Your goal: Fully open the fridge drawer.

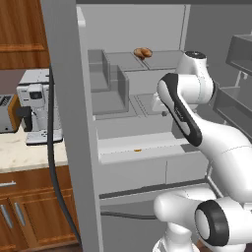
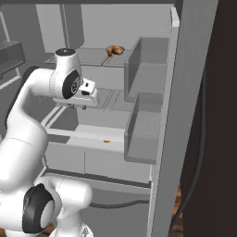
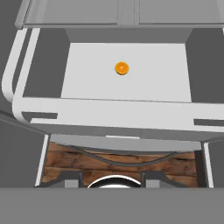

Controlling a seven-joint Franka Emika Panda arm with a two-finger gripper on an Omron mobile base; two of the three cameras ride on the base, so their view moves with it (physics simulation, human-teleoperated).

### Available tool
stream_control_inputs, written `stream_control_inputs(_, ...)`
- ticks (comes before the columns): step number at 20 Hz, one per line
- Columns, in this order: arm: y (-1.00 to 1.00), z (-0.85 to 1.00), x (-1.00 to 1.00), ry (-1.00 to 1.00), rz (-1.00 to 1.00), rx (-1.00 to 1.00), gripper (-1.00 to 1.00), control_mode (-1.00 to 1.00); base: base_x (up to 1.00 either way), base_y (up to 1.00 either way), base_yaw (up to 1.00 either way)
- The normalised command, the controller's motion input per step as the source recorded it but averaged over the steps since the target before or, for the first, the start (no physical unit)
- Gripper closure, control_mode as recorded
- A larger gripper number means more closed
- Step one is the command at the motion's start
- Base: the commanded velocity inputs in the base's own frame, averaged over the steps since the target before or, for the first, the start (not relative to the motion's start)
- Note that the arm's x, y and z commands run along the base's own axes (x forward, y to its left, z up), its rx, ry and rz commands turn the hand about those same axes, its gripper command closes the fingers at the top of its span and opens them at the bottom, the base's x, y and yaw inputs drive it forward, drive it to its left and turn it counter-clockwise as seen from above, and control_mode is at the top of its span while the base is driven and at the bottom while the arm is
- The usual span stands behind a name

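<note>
The fridge drawer (image 3: 109, 111) stands pulled out from the bottom of the open fridge, a pale box with a whitish rim, its floor bare but for a small orange (image 3: 121, 68). The left base view shows the drawer (image 1: 123, 145) with the orange (image 1: 138, 150) inside, and the right base view shows the same drawer (image 2: 85, 134) and orange (image 2: 106, 141). My gripper (image 2: 77, 106) hangs in front of the drawer, pointing down. In the hand view the gripper (image 3: 111, 179) is open, its two tips wide apart over the floor in front of the drawer, touching nothing.
The drawer's wide grey front (image 1: 189, 167) has a seam in it. A brown pastry (image 1: 143, 52) lies on an upper shelf. Door racks (image 2: 143, 129) jut out on the right door, more racks (image 1: 236, 101) on the other. A long dark handle is on the left door.
</note>
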Motion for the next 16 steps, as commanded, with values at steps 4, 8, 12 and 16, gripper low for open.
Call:
stream_control_inputs(4,0.0,0.0,-0.02,0.0,0.0,0.0,-1.0,-1.0,0.0,0.0,0.0)
stream_control_inputs(8,0.0,0.0,0.0,0.0,0.0,0.0,-1.0,-1.0,0.0,0.0,0.0)
stream_control_inputs(12,0.0,0.0,-0.01,0.0,0.0,0.0,-1.0,1.0,-0.01,0.0,0.0)
stream_control_inputs(16,0.0,0.0,0.0,0.0,0.0,0.0,-1.0,1.0,-0.1,0.0,0.0)
